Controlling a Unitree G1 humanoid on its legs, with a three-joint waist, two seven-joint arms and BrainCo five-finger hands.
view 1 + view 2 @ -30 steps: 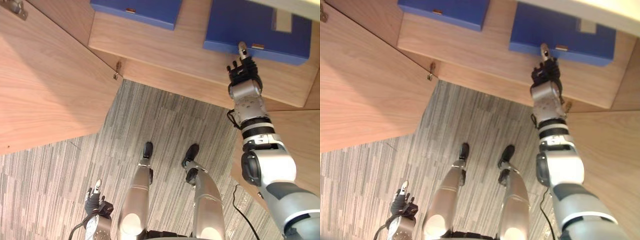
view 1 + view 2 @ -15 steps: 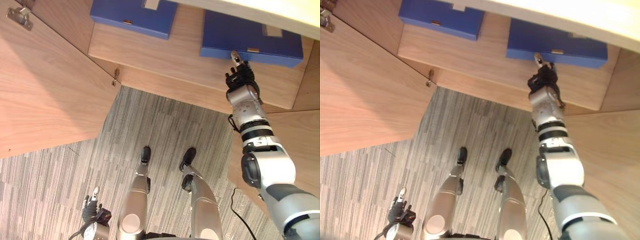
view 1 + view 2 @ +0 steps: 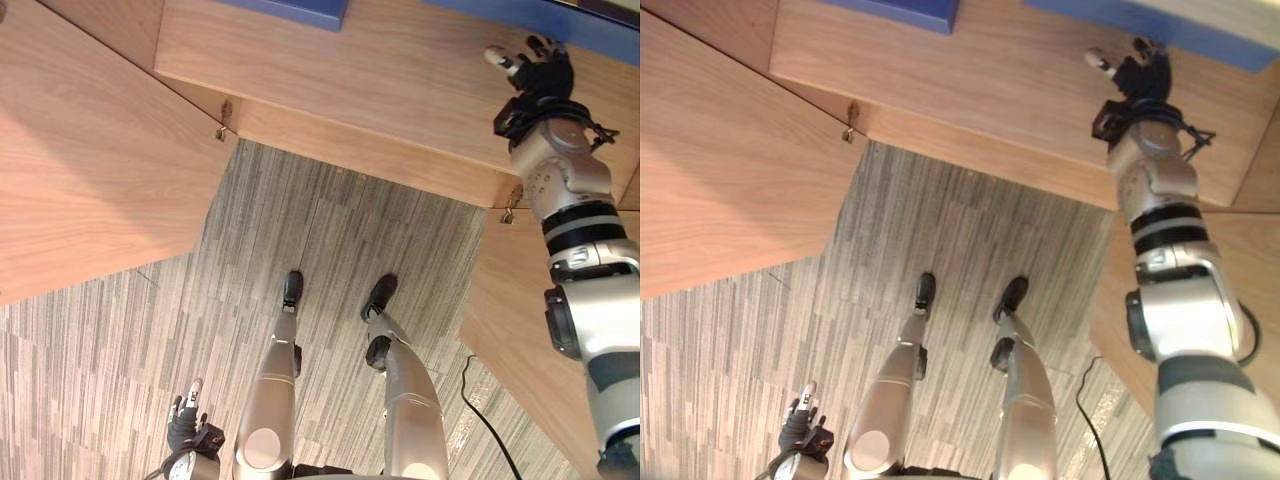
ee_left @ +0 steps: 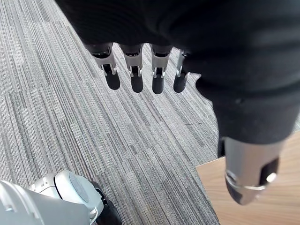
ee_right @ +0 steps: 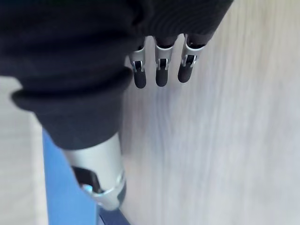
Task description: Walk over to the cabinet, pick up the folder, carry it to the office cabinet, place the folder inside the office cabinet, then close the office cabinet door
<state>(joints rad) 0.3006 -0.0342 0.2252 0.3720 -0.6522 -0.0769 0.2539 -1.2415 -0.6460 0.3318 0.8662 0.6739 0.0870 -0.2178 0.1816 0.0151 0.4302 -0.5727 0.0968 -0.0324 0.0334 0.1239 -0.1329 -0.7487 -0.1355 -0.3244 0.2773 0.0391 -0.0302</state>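
Two blue folders lie on the wooden cabinet shelf [image 3: 360, 70]: one [image 3: 295, 8] at the top edge of the eye views, the other [image 3: 1210, 38] at the upper right. My right hand [image 3: 540, 80] reaches up to the shelf just in front of the right folder, open, with nothing in its grasp. In the right wrist view its fingers [image 5: 159, 65] stretch over the wood, and its thumb [image 5: 96, 173] rests beside the folder's blue edge [image 5: 61, 187]. My left hand [image 3: 186, 428] hangs low over the carpet with its fingers [image 4: 136, 70] relaxed and empty.
The cabinet's left door [image 3: 90, 170] stands open at the left, with a hinge [image 3: 225, 108] at its inner corner. The right door [image 3: 530, 330] stands open below my right arm. Grey striped carpet [image 3: 330, 240] covers the floor between them.
The camera has tilted, so the folders have slid to the top edge. My right hand has shifted right along the shelf and turned its fingers leftward. The left hand stays low.
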